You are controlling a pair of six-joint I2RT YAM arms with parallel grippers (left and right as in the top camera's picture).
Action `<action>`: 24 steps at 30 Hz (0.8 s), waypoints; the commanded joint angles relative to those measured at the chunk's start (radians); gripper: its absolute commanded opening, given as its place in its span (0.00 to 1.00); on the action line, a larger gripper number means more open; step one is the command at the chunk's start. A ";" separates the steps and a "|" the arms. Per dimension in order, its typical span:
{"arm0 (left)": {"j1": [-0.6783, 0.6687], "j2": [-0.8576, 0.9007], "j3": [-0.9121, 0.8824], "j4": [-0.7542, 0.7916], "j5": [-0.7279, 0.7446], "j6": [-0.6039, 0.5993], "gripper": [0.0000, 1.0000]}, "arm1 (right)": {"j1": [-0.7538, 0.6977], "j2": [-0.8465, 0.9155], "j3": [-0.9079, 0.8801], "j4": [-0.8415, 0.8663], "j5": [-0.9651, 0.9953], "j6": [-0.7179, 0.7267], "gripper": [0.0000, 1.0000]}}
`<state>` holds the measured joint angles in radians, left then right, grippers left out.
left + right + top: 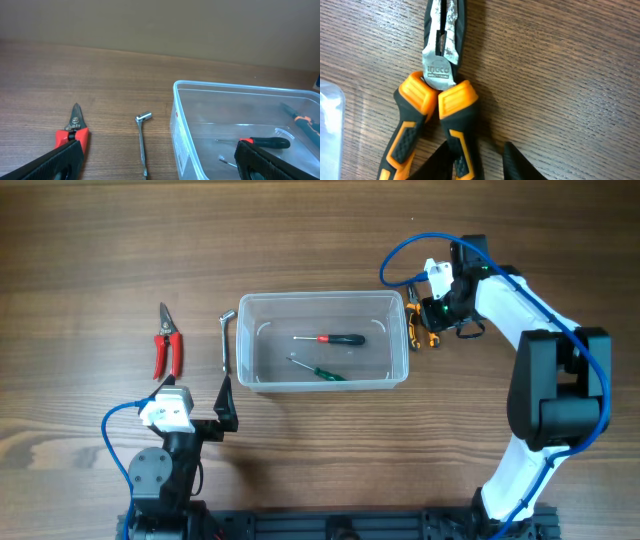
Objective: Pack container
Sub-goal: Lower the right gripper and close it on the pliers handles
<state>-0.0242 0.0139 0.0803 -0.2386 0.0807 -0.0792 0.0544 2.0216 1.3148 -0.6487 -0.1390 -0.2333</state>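
Note:
The clear plastic container [322, 297] sits mid-table and holds a red-and-black screwdriver [335, 339] and a green screwdriver [318, 370]. Orange-and-black pliers [415, 325] lie on the table just outside its right wall. My right gripper [480, 162] is only partly open, low over the pliers [440, 95], with its fingers either side of one handle and a gap at the right finger. My left gripper [160, 165] is open and empty near the container's front left corner [176, 87]. Its fingers frame the silver L-shaped wrench [142, 140].
Red-handled pruning shears [166, 345] lie left of the silver wrench [225, 340], both on the table left of the container. The shears also show in the left wrist view [72, 131]. A corner of the container shows in the right wrist view [330, 110].

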 commanded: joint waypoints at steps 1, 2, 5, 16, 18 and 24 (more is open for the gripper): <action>0.008 -0.007 -0.007 0.003 0.016 0.020 1.00 | 0.005 0.017 -0.014 0.000 -0.015 -0.003 0.28; 0.008 -0.007 -0.007 0.003 0.016 0.020 1.00 | 0.005 0.017 -0.014 -0.002 -0.015 -0.002 0.28; 0.008 -0.007 -0.007 0.003 0.016 0.020 1.00 | 0.005 0.017 -0.014 -0.012 -0.016 0.001 0.23; 0.008 -0.007 -0.007 0.003 0.016 0.020 1.00 | 0.005 0.016 -0.011 -0.023 -0.019 0.034 0.04; 0.008 -0.007 -0.007 0.003 0.016 0.020 1.00 | 0.005 0.014 -0.007 -0.029 -0.019 0.035 0.04; 0.008 -0.007 -0.007 0.003 0.016 0.020 1.00 | 0.005 -0.018 0.007 -0.023 -0.018 0.056 0.04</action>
<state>-0.0242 0.0139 0.0803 -0.2386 0.0807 -0.0792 0.0563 2.0209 1.3151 -0.6666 -0.1493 -0.2066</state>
